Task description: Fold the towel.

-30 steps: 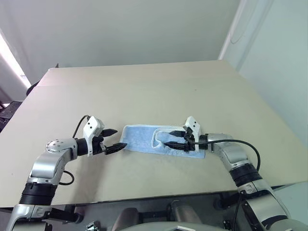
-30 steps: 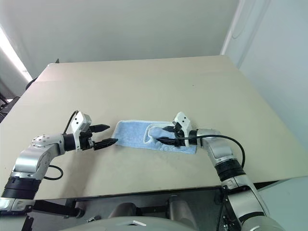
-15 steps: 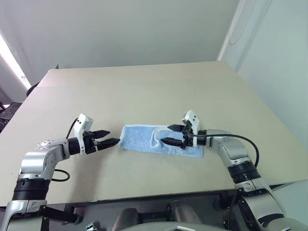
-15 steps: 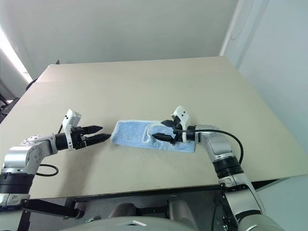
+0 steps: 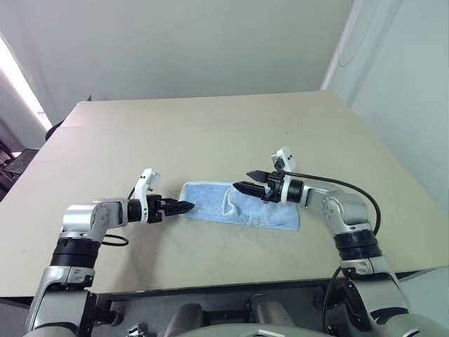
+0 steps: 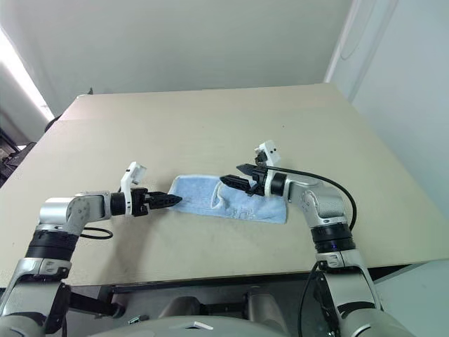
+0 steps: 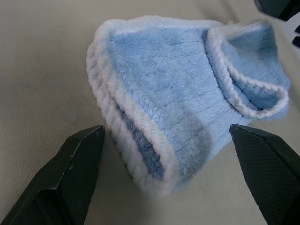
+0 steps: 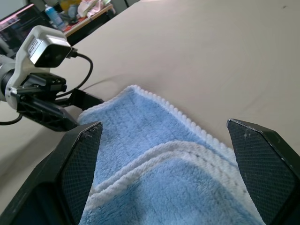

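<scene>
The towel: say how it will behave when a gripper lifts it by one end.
The towel will probably flop and sag: its upper layer already curls up in a loose fold. Its fluffy pile suggests it is light and not slippery between the fingers. Lying in layers on the table, it may unfold if lifted by one layer.

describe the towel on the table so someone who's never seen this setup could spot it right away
Start at the wide beige table. Near its front edge, between the left pincer and the right pincer, lies the towel: a small, fluffy light-blue cloth folded into a long strip, one flap doubled back on top. Its white stitched edging marks it out, and it is the one soft, coloured thing there.
</scene>
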